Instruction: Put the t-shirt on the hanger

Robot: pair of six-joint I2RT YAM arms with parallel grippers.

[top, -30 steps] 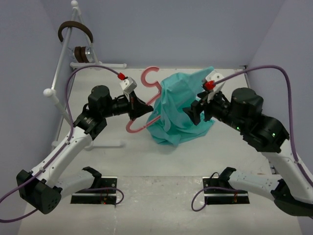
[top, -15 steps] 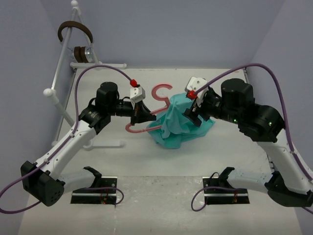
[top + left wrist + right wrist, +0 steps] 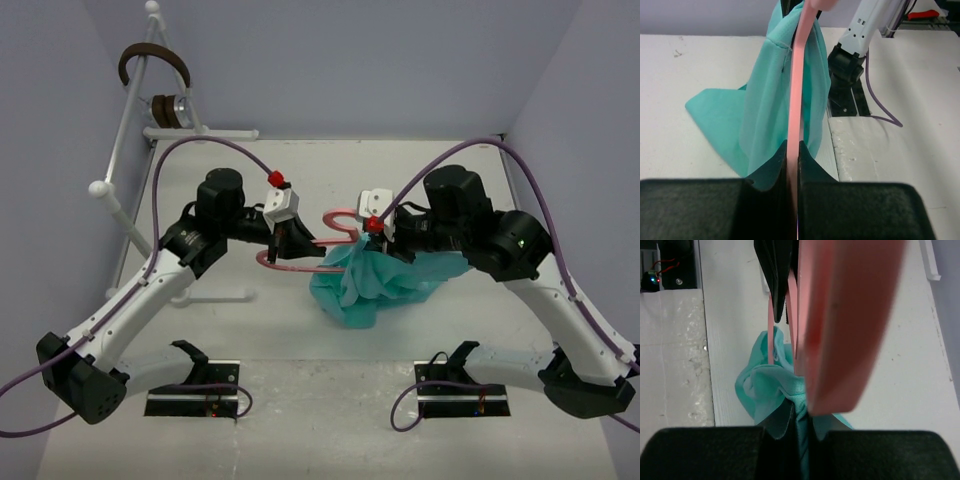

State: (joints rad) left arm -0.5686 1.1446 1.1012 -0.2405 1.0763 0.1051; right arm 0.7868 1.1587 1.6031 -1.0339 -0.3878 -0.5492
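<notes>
The pink hanger [image 3: 341, 218] hangs above the table with my left gripper [image 3: 291, 241] shut on its bar. In the left wrist view the hanger [image 3: 796, 90] runs straight up from between the closed jaws of the left gripper [image 3: 792, 152]. The teal t-shirt [image 3: 376, 284] droops in a bunch from the hanger's right side down to the table. My right gripper [image 3: 384, 240] is shut on a fold of the t-shirt [image 3: 765, 385] close beside the hanger [image 3: 850, 315]. Teal cloth fills the gap between the jaws of the right gripper [image 3: 802, 425].
A white tubular rack [image 3: 128, 110] stands at the back left with brown headphones [image 3: 152, 58] on top; its foot bar [image 3: 225, 295] lies on the table below the left arm. Two black base plates [image 3: 195, 400] [image 3: 462, 400] sit at the near edge. Walls close in on three sides.
My right gripper has swung left to the hanger and closed on the t-shirt. The cloth has dropped into a lower bunch. The left gripper has shifted slightly right with the hanger.
</notes>
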